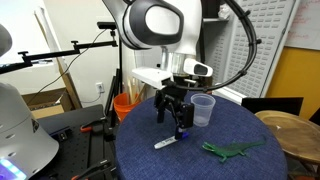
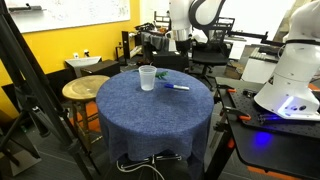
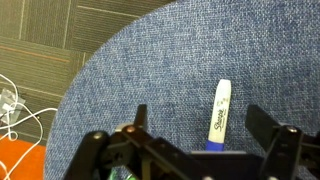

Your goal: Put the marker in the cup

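Observation:
The marker (image 1: 168, 143), white with a blue cap, lies flat on the round blue-clothed table (image 1: 140, 150). It also shows in an exterior view (image 2: 179, 87) and in the wrist view (image 3: 218, 113), between my fingers. The translucent cup (image 1: 203, 110) stands upright beside it, also seen in an exterior view (image 2: 147, 78). My gripper (image 1: 176, 124) hangs open just above the marker, fingers either side of it (image 3: 198, 135), not touching it. The cup is out of the wrist view.
A green toy lizard (image 1: 233, 150) lies on the table near the marker. An orange bucket (image 1: 126, 106) stands on the floor behind the table. A wooden stool (image 2: 85, 89) stands beside the table.

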`<control>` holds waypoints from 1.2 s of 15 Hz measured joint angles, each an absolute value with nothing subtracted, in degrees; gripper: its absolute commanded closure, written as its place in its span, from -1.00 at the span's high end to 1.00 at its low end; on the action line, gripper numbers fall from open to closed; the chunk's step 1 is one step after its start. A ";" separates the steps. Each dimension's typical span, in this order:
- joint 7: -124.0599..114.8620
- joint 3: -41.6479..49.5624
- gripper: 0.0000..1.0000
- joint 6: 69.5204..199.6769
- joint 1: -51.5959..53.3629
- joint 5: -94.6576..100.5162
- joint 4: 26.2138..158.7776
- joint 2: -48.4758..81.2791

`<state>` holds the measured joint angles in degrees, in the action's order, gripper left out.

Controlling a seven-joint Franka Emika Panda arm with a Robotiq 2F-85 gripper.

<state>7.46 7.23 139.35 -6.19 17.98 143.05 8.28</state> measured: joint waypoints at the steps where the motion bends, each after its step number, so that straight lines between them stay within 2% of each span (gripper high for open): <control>1: 6.03 7.23 1.00 140.08 -6.12 19.06 142.93 9.82; 15: -5.32 7.22 1.00 141.66 -1.84 21.53 136.08 23.35; 16: -5.76 7.23 0.50 141.66 -1.78 21.47 135.51 23.96; 18: -6.16 7.23 0.31 141.66 -1.72 21.34 134.37 25.12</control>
<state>-6.16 7.23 141.66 -1.72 21.34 134.37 25.12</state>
